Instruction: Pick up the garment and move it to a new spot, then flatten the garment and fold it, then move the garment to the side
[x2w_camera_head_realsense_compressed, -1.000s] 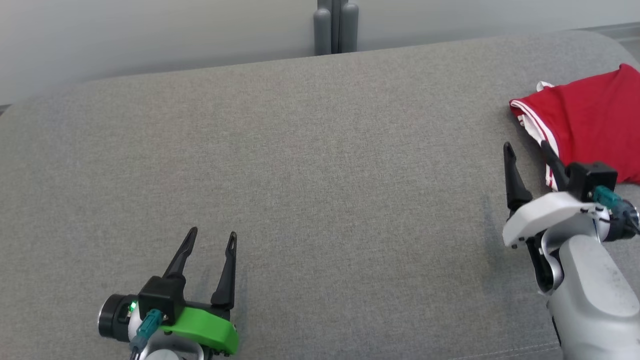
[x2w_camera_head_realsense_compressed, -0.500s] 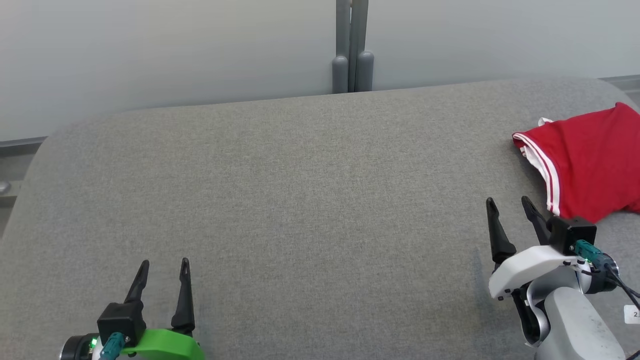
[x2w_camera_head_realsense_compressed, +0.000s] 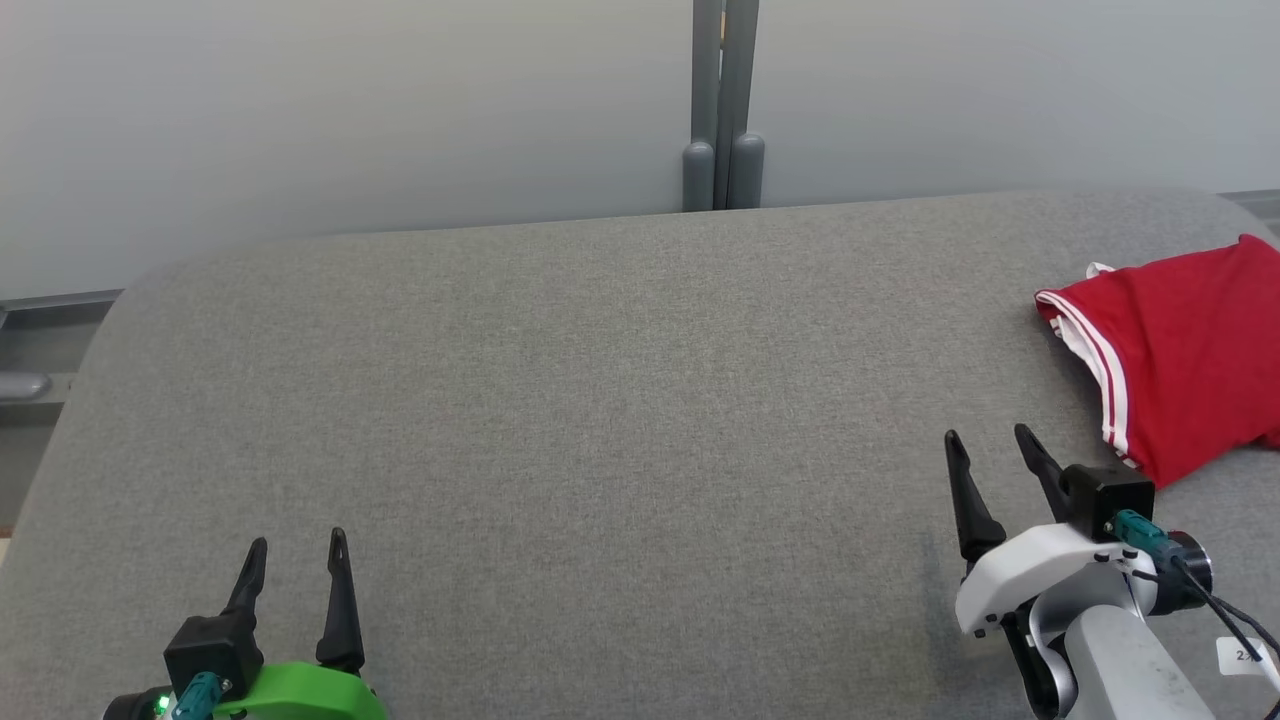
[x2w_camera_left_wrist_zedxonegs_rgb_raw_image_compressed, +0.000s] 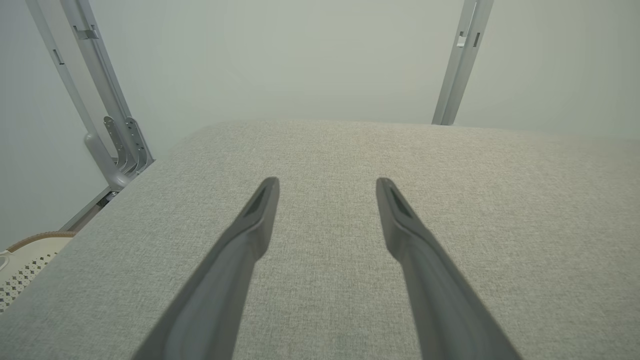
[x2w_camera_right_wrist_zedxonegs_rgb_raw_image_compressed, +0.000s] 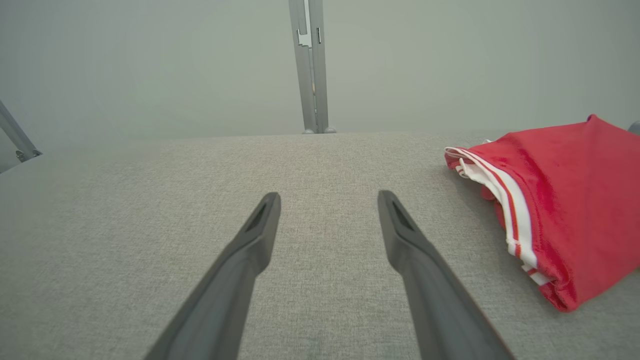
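Observation:
The garment (x2w_camera_head_realsense_compressed: 1185, 350) is red with white stripes along one edge. It lies folded at the far right of the grey fabric surface (x2w_camera_head_realsense_compressed: 600, 400); in the right wrist view the garment (x2w_camera_right_wrist_zedxonegs_rgb_raw_image_compressed: 560, 205) sits to the right of my fingers. My right gripper (x2w_camera_head_realsense_compressed: 990, 445) is open and empty, just left of and nearer than the garment, not touching it. At the lower left my left gripper (x2w_camera_head_realsense_compressed: 297, 548) is open too, with nothing between its fingers, over bare fabric (x2w_camera_left_wrist_zedxonegs_rgb_raw_image_compressed: 325, 240).
A pale wall with a grey metal post (x2w_camera_head_realsense_compressed: 722, 105) stands behind the surface. The surface's left edge drops off near a metal rail (x2w_camera_head_realsense_compressed: 40, 340). In the left wrist view a white perforated basket (x2w_camera_left_wrist_zedxonegs_rgb_raw_image_compressed: 25, 260) sits low at the left.
The head camera has tilted up, so the whole scene sits lower in the picture. The left gripper has moved to the left and the right one has drawn back toward me; the right one is now farther from the garment.

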